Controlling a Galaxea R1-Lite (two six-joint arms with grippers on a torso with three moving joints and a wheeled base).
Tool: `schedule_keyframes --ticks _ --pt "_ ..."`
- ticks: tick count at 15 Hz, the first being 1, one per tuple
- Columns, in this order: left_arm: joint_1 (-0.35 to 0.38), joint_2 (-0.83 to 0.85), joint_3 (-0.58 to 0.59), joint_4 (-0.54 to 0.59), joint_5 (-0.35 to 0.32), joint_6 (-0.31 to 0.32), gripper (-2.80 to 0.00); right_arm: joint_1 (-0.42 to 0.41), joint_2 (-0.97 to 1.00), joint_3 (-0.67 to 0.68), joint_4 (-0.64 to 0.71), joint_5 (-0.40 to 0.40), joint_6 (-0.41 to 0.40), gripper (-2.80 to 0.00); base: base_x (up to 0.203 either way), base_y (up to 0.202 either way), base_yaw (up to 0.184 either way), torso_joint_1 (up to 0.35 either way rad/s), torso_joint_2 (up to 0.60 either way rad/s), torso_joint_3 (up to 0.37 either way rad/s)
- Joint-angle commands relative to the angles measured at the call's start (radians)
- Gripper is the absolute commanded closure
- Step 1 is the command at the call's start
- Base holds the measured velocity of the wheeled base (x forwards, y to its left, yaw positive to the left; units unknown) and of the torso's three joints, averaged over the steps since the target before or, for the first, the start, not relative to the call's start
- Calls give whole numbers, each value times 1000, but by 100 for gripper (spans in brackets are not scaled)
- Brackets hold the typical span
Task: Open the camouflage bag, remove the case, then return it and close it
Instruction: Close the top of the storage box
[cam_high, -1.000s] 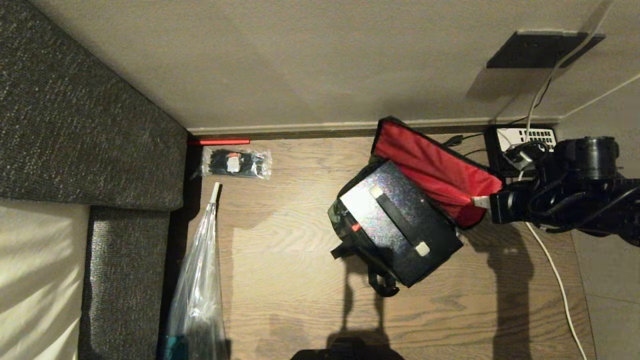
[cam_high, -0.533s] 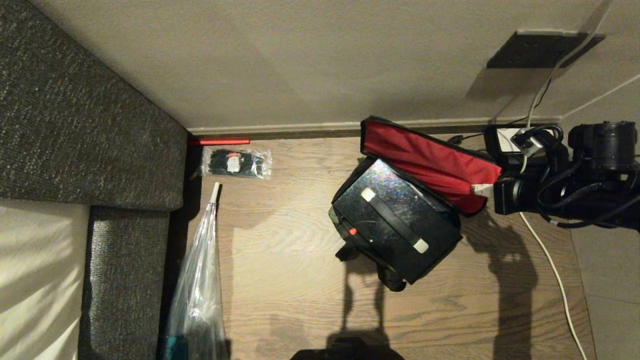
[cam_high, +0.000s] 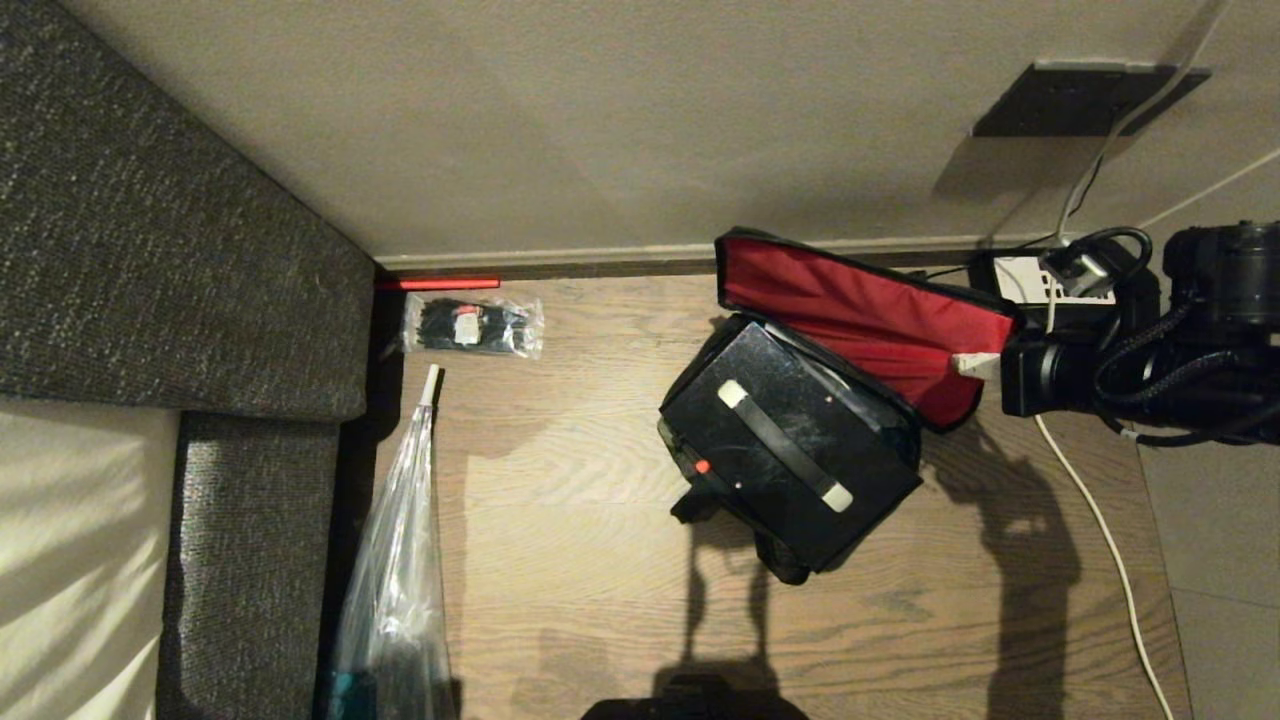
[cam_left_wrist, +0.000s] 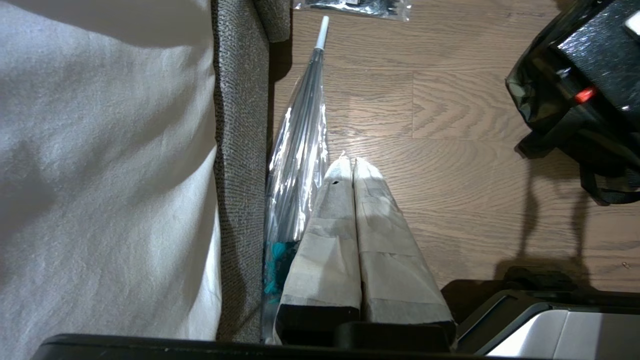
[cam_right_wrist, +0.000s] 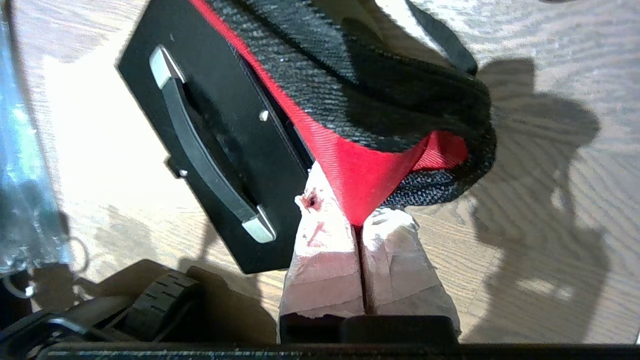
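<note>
Packet of cable ties (cam_high: 472, 326) lies by the wall; case (cam_high: 790, 455) sits inside the camouflage bag (cam_high: 868, 318); right gripper (cam_high: 975, 364) pinches the red-lined lid, best swung fully clear; left gripper (cam_left_wrist: 354, 170) is closed, empty.

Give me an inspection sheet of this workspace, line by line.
Surface: wooden floor, lit, shadows on it.
Job's things: camouflage bag open, red lid raised; case sitting in the bag.
Clutter: packet of cable ties and a clear umbrella by the sofa.
Grippers: right gripper shut on the lid's corner; left gripper shut, holding nothing, over the floor.
Cables: white cable across the floor.
Surroundings: grey sofa, beige wall, power strip.
</note>
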Motion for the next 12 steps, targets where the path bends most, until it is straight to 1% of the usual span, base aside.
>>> schedule_keyframes --ticks 1,3,6,9,11,12 --pt "0 -2 0 0 1 0 0 11 -57 -10 32 2 -3 0 0 0 0 0 0 0" --pt "0 -2 0 0 1 -1 0 9 -65 -22 22 -2 -2 0 0 0 0 0 0 0" --pt "0 -2 0 0 1 -1 0 9 -103 -58 65 -7 8 0 0 0 0 0 0 0" --pt "0 -2 0 0 1 1 0 10 -129 -54 101 -2 28 0 0 0 0 0 0 0" --pt "0 -2 0 0 1 -1 0 10 -112 -47 126 -3 29 0 0 0 0 0 0 0" --pt "0 -2 0 0 1 -1 0 10 -121 -76 131 -4 33 0 0 0 0 0 0 0"
